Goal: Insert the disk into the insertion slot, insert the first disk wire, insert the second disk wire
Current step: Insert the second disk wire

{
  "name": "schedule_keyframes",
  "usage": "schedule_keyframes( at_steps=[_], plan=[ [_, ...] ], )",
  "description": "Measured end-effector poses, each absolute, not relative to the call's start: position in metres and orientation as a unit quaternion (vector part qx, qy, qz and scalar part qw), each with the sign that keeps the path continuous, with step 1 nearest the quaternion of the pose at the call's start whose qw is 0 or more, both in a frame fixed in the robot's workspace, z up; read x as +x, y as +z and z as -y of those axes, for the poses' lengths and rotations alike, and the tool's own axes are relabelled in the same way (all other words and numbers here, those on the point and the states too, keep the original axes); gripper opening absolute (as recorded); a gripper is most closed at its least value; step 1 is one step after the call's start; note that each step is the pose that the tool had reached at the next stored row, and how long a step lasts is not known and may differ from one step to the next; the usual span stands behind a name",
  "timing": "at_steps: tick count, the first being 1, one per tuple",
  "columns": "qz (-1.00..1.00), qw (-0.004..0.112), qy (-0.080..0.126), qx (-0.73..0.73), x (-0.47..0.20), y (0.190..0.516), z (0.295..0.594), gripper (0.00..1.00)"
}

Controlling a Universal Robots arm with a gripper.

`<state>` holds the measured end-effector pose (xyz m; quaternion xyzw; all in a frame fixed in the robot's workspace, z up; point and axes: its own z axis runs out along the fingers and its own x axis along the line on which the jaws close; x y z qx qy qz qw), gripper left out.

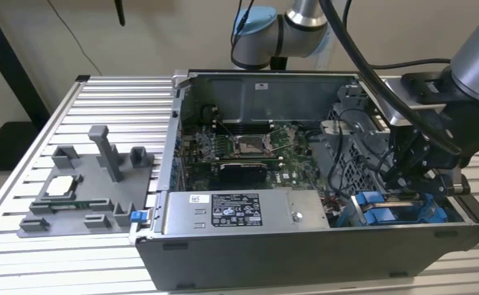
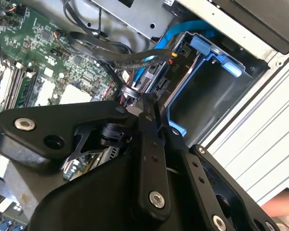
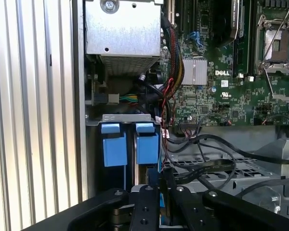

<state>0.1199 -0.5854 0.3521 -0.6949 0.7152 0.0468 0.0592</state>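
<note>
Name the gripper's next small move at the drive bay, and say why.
Probably a short, slow push straight toward the blue-railed drive bay. In the second wrist view the gripper sits just behind a black wire whose plug lies at the bay's end. Whether that plug is fully seated cannot be told, so a gentle press seems safer than backing off.

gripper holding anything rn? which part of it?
Cannot tell. The gripper is down at the blue-railed insertion slot, by the cables, but any hold is hidden.
</note>
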Motion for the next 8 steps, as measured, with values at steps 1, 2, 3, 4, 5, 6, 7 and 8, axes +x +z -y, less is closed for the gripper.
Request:
schedule_keyframes(
  at_steps=[1, 2, 3, 4, 5, 6, 7, 8],
  plan=[
    [-0.715, 0.059, 0.047, -0.695, 0.1199, 0.3519, 0.5854, 0.0],
    [-0.715, 0.059, 0.047, -0.695, 0.1199, 0.3519, 0.5854, 0.0],
    [-0.715, 0.059, 0.047, -0.695, 0.1199, 0.3519, 0.5855, 0.0],
    [-0.715, 0.059, 0.047, -0.695, 0.1199, 0.3519, 0.5855, 0.0],
    [-0.715, 0.059, 0.047, -0.695, 0.1199, 0.3517, 0.5854, 0.0],
    [-0.715, 0.06, 0.046, -0.695, 0.1199, 0.3512, 0.5854, 0.0],
    [-0.715, 0.061, 0.045, -0.695, 0.1199, 0.3505, 0.5854, 0.0],
    [-0.715, 0.062, 0.044, -0.695, 0.1198, 0.3499, 0.5855, 0.0]
  ],
)
